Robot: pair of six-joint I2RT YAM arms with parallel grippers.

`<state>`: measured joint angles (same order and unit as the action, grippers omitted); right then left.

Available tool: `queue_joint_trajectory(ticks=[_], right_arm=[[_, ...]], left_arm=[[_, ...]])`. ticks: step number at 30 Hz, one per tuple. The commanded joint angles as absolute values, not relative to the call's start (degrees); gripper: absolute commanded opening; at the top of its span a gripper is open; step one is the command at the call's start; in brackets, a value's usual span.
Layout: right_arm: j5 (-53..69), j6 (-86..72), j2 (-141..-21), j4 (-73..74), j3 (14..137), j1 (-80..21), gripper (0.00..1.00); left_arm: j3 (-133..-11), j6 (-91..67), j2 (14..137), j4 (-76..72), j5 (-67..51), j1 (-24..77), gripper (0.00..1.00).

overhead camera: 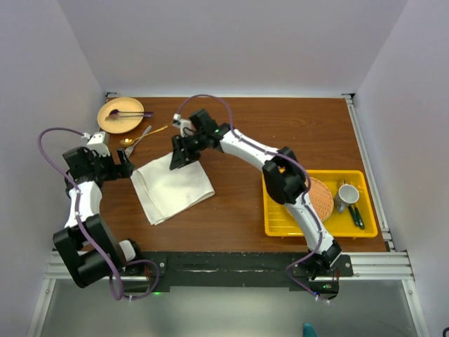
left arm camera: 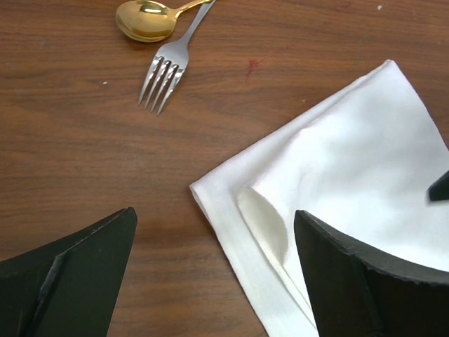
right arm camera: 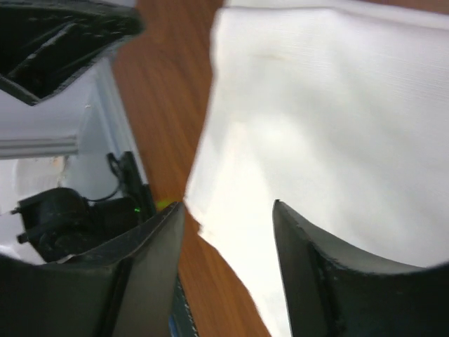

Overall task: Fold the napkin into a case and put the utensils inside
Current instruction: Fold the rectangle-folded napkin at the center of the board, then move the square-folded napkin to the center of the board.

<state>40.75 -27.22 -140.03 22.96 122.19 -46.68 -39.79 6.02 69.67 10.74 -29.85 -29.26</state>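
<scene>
Soft cream-white cloth napkin [overhead camera: 172, 188] lies folded on the brown wooden table [overhead camera: 280, 126], with a gripper at each end.

It sits a bit left of the middle of the table, turned at a slant, and the left wrist view [left arm camera: 351, 175] shows two layers at its corner. The left gripper [overhead camera: 125, 167] is at the napkin's left corner. Its black fingers [left arm camera: 84, 267] are spread as wide as they go and hold nothing. The right gripper [overhead camera: 179, 156] is at the napkin's far corner. Its fingers [right arm camera: 147, 260] are partly apart, with the cloth [right arm camera: 337, 126] showing below the gap and nothing pinched. A small shiny gold spoon [left arm camera: 144, 20] and a shiny metal fork [left arm camera: 168, 70] lie crossed, the spoon's handle over the fork's, on the bare wood just past the napkin. They are near a round tan plate [overhead camera: 121, 114] with a purple utensil [overhead camera: 125, 112] on it.
</scene>
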Motion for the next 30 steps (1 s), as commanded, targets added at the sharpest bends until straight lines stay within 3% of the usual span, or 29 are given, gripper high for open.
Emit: queue_joint_trajectory(ticks=[1, 13, 18, 22, 25, 30], right_arm=[[33.5, -12.3, -133.2, 36.5, 118.4, -44.3, 0.41], [14.8, 8.7, -137.6, 49.4, 115.2, -38.7, 0.3], [9.8, 20.9, -142.7, 51.8, 124.2, -33.1, 0.3], [11.1, 30.7, -146.1, 49.9, 136.6, -32.7, 0.35], [17.4, 31.8, -143.6, 47.9, 138.3, -34.0, 0.4], [26.6, 23.6, -132.8, 38.7, 125.4, -38.3, 0.4]], left_arm=[[-42.1, 6.3, 70.8, 8.3, -35.2, -29.8, 1.0], [-45.4, 24.1, 71.5, 19.1, -42.4, -29.7, 1.0], [-45.1, 29.5, 70.6, 24.7, -44.5, -29.5, 1.0], [-44.6, 34.9, 69.6, 28.2, -47.6, -28.6, 1.0], [-43.8, 36.4, 68.6, 28.2, -47.1, -27.3, 1.0], [-44.1, 35.9, 68.9, 26.6, -46.8, -26.5, 1.0]])
